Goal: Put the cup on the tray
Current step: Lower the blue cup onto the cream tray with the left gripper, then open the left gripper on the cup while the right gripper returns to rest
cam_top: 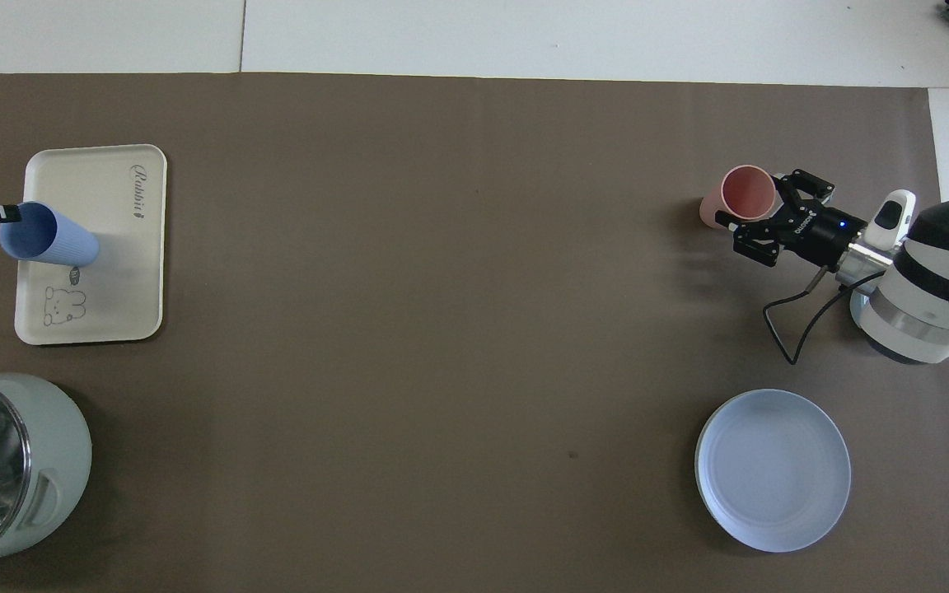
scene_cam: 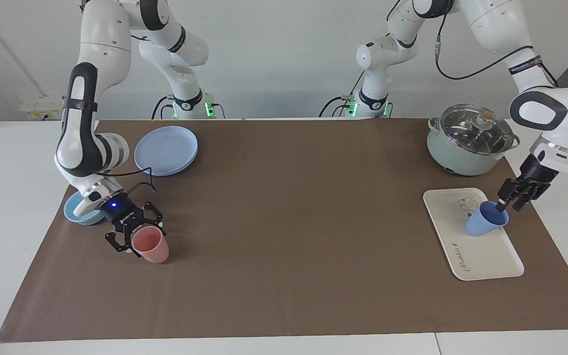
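Tray [scene_cam: 481, 256] carries cursive "Rabbit" script plus a bear drawing. Count: two cups, one tray, one plate [scene_cam: 165, 150], one bowl [scene_cam: 74, 213], one lidded pot [scene_cam: 469, 140]. Blue cup [scene_cam: 483, 224] sits on the tray, mouth up, long axis upright, the left claw [scene_cam: 503, 204] at its rim; can't tell if that claw grips. Right claw [scene_cam: 133, 235] spread around the pink cup [scene_cam: 152, 246] standing on the bench.

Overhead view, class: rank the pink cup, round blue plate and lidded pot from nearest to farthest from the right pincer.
1. Pink plastic cup, at the right pincer.
2. Round blue plate, same end of the table, nearer the robots.
3. Pale-green lidded pot, at the left arm's end.
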Available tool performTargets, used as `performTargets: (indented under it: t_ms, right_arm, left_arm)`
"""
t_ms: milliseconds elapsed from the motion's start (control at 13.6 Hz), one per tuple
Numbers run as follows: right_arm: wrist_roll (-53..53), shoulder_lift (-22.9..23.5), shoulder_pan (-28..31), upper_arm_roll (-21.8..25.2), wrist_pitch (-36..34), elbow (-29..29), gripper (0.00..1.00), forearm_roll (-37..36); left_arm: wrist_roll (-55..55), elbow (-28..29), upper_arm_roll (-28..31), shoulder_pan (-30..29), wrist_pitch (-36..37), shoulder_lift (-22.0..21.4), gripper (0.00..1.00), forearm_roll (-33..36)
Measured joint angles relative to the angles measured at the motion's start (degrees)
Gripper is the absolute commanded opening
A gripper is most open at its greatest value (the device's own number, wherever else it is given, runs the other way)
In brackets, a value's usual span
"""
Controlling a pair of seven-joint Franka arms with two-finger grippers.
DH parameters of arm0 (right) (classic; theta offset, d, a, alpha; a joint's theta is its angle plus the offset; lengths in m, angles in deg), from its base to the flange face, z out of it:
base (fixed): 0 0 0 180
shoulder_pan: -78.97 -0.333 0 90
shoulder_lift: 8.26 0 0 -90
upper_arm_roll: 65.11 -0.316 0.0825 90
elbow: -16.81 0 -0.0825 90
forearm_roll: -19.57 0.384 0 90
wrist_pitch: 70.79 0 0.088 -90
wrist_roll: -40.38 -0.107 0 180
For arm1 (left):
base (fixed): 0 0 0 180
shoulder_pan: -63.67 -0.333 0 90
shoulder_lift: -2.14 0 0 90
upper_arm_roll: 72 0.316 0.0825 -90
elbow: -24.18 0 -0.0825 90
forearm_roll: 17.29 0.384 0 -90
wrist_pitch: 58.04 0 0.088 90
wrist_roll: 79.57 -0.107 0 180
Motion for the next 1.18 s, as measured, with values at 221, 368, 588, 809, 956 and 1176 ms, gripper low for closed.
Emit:
performTargets:
  t_ms: [221, 368, 588, 809, 956, 1176]
  right_arm:
    - [0.0, 0.0, 0.0, 0.0, 0.0, 0.1, 1.0, 0.0]
    - [0.0, -0.5, -0.1, -0.1, 0.0, 0.1, 1.0, 0.1]
    - [-3.4, -3.8, -0.9, -0.2, 2.8, 0.4, 1.0, 0.3]
    - [-12.3, -9.7, -5.2, -0.3, 10.8, 2.8, 1.0, 0.3]
    - [-17.6, -13.3, -9.3, -0.4, 17.0, 4.9, 1.0, 0.1]
    - [-20.4, -15.0, -11.1, -0.3, 19.3, 5.8, 1.0, -6.9]
  left_arm:
    - [4.6, -8.5, -0.2, 1.9, 14.8, -0.5, 0.94, 13.6]
    - [7.6, -12.6, -0.2, 6.1, 22.2, -0.9, 0.94, 19.6]
    - [10.5, -16.8, -0.2, 11.6, 30.3, -1.1, 0.96, 24.7]
    - [10.8, -18.8, -0.3, 13.9, 34.1, -3.0, 1.0, 26.1]
    - [10.9, -19.0, -0.4, 14.3, 36.1, -6.0, 1.0, 26.3]
    - [12.2, -18.9, -1.0, 14.6, 37.1, -8.5, 1.0, 26.3]
